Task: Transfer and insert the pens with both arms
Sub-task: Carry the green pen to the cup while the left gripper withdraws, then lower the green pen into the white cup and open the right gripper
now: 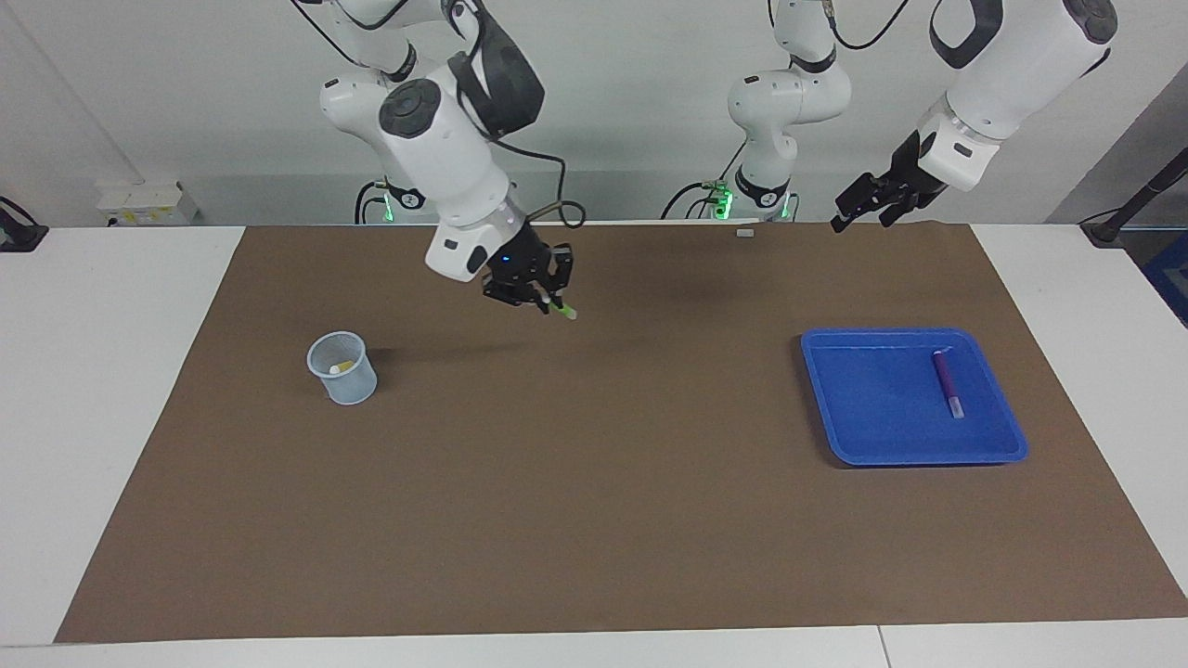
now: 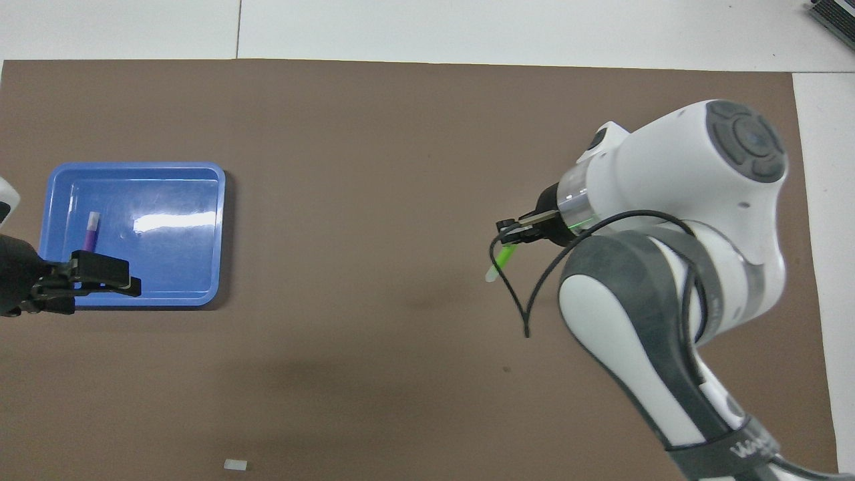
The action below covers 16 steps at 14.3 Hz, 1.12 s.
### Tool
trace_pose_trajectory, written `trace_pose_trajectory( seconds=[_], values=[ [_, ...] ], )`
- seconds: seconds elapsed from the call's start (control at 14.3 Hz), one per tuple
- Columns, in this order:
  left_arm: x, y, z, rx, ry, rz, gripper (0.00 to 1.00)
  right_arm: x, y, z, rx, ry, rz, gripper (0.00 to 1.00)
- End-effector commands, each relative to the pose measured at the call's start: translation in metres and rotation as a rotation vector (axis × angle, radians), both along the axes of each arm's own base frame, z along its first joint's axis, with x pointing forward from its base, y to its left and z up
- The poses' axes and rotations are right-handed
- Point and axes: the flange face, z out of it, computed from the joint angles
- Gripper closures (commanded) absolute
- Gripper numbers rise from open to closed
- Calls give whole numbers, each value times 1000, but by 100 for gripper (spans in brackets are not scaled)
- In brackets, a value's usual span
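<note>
Brown mat: three pens, one apparently in cup.

Tray: on the mat, toward the left arm's end of the worktop.
Pen in tray: lies flat inside.
Cup: on the mat, toward the right arm's end.
Pen in cup: stands inside, tilted.
Small block: at the mat's edge nearest the robots.

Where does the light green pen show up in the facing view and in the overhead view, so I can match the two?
Facing view: the light green pen hangs from the right gripper, in the air over the brown mat, between the cup and the blue tray.
Overhead view: the same pen slants down from that gripper, over the mat; the arm hides the cup.
Shared landmark: the blue tray holding the purple pen.
</note>
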Motion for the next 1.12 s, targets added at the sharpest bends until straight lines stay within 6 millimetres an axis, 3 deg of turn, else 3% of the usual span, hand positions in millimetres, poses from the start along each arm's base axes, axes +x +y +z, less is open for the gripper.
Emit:
trace_pose_trajectory(
  seconds=[0.0,0.28,0.56,0.84,1.05],
  values=[
    [-2,29,-16,19,-38,-50,0,-12,-44,11,-150,4,209,100],
    [9,58,-43,58,-65,-110,0,-11,-113,14,-317,40,489,100],
    [29,81,-71,77,-85,-149,0,-14,-166,-19,-349,-16,531,100],
    [47,113,-102,95,-111,-189,0,-17,-168,-30,-349,-47,538,100],
    [61,123,-125,112,-127,-213,1,-14,-168,-37,-348,-74,533,100]
  ],
)
